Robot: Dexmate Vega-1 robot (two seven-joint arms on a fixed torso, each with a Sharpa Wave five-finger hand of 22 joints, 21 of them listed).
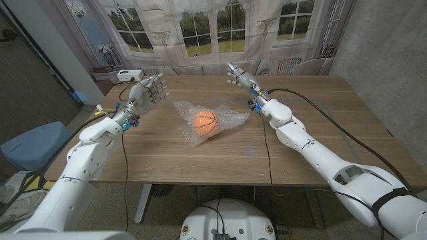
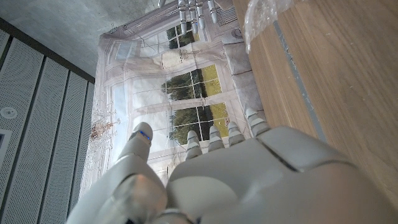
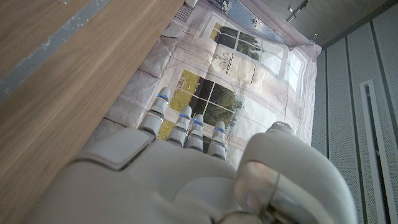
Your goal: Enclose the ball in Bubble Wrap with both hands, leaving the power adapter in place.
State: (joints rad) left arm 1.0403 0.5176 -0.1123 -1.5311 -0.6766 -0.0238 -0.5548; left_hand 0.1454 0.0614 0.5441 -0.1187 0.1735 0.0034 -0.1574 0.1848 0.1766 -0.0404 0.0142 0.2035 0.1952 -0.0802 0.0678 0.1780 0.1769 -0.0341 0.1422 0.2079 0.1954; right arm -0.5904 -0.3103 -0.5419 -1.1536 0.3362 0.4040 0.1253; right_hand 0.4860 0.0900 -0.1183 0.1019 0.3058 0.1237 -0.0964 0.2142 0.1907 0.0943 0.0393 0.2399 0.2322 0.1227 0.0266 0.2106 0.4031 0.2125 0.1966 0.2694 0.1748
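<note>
The ball [image 1: 205,122] rests on the bubble wrap [image 1: 228,115] at mid-desk [image 1: 200,160], between both hands. The left hand [image 1: 147,93] and the right hand [image 1: 240,75] hover well apart from it, fingers released, grasping nothing. The wrap's long axis runs near-left to far-right. Neither hand is clearly nearer.

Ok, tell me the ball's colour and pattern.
Orange with dark basketball-style lines, seen best in the head view: ball.

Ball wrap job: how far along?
Done: nothing wrapped. The orange ball sits uncovered on the flat bubble wrap mid-table. In hand: nothing; the left hand and right hand hover open on either side, apart from the sheet. Left: fold the wrap over the ball. I can make out the adapter.
</note>
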